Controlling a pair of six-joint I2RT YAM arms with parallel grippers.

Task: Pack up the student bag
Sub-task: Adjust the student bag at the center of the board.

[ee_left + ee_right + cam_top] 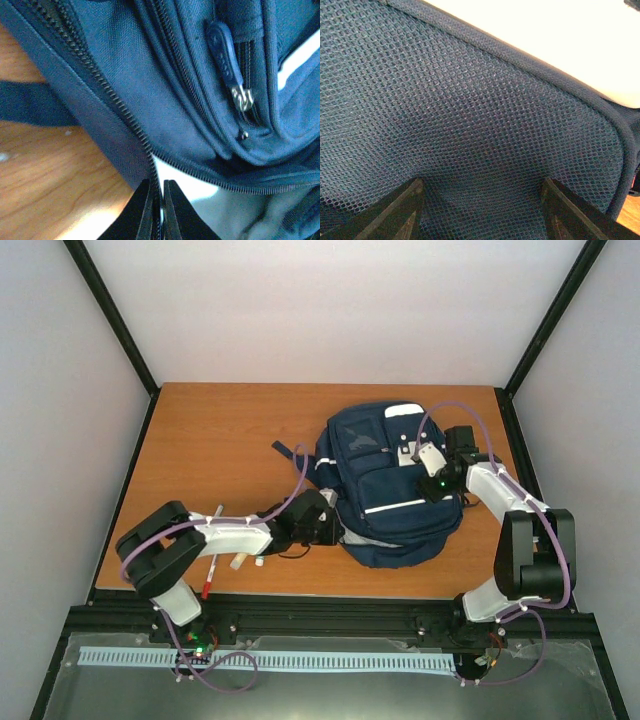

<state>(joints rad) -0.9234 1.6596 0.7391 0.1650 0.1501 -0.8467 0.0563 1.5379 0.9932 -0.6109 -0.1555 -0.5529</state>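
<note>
Bag: the student bag lies on the desk, toward 3 o'clock of centre, front pockets up.
Left hand: fingers together at the open zipper on the bag's 8 o'clock edge; I cannot tell whether they nip cloth.
Right hand: fingers apart over the mesh panel, at 2 o'clock.
Risk: a left-side tug could likely drag the whole bag, because nothing pins it.
</note>
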